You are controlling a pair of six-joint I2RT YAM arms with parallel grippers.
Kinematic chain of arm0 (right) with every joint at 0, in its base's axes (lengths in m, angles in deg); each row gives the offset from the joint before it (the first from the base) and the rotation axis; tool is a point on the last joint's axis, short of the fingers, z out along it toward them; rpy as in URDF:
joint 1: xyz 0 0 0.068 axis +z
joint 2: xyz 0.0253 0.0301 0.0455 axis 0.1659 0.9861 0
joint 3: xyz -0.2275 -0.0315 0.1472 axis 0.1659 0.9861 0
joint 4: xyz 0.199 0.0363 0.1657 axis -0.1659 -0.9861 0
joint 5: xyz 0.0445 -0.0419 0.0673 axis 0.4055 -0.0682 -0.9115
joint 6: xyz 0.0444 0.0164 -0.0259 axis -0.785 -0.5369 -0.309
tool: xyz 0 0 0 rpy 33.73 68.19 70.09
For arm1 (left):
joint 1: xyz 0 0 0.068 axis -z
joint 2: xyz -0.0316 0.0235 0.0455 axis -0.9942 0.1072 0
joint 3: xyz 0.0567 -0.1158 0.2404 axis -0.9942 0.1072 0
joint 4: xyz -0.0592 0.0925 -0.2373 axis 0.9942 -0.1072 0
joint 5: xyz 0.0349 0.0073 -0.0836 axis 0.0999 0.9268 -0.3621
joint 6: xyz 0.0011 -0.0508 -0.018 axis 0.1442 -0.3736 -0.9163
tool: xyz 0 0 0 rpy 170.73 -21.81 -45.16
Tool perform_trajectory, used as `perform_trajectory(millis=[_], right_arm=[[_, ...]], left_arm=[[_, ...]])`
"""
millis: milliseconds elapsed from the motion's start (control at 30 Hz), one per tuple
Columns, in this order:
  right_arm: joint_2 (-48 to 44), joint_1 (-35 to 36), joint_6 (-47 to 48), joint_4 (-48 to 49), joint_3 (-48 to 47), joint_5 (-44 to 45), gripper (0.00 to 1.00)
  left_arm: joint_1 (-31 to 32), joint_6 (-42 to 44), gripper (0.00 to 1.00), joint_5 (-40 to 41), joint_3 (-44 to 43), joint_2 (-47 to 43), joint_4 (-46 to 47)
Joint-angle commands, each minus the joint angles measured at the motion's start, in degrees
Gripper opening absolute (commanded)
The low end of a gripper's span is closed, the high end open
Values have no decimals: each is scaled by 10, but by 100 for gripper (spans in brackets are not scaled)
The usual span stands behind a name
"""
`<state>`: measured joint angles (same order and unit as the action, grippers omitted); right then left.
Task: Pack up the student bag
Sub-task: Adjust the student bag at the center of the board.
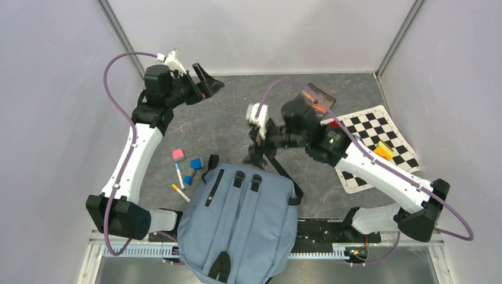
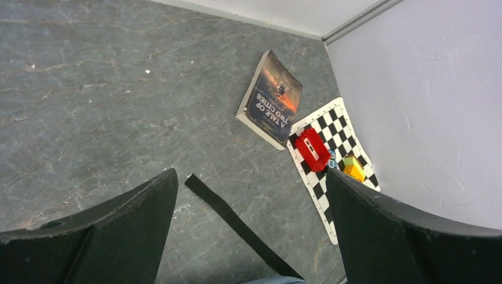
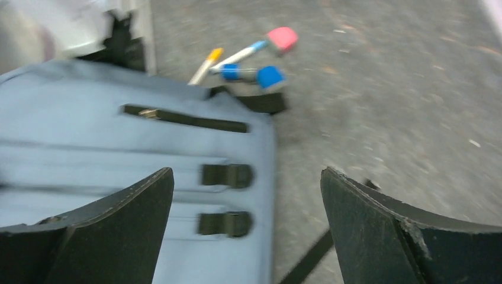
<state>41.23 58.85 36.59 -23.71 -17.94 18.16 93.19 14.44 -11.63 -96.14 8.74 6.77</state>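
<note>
Grey table (image 1: pixel 237 118) is sitting between white walls (image 1: pixel 47 89). Student bag (image 1: pixel 237 225) is lying flat at the near edge, between the arm bases. Left pincer (image 1: pixel 205 80) is hanging spread wide, empty, by the far-left corner. Right pincer (image 3: pixel 247 170) is hovering spread wide over the bag's top edge, gripping nothing. Markers (image 1: pixel 179 176) and erasers (image 1: pixel 178 155) are lying just left of the bag; book (image 2: pixel 271 97) and checkered mat (image 1: pixel 370 127) are lying far right.

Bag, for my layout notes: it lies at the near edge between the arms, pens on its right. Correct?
No: the top view shows the pens on the left of the bag, not its right. The rest is right.
</note>
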Motion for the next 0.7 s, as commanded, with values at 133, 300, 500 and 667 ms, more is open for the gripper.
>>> perform_trajectory(millis=[133,300,500,667], right_arm=[[-69,178,23,88,105,26,98],[-84,297,-8,179,182,153,98],[-68,390,-53,221,221,257,98],[-44,476,-56,258,253,343,98]], left_arm=[[-30,-16,100,35,-6,22,-28],[-41,-32,100,70,8,29,-35],[-42,-21,100,77,28,14,-5],[-41,8,100,84,49,14,-3]])
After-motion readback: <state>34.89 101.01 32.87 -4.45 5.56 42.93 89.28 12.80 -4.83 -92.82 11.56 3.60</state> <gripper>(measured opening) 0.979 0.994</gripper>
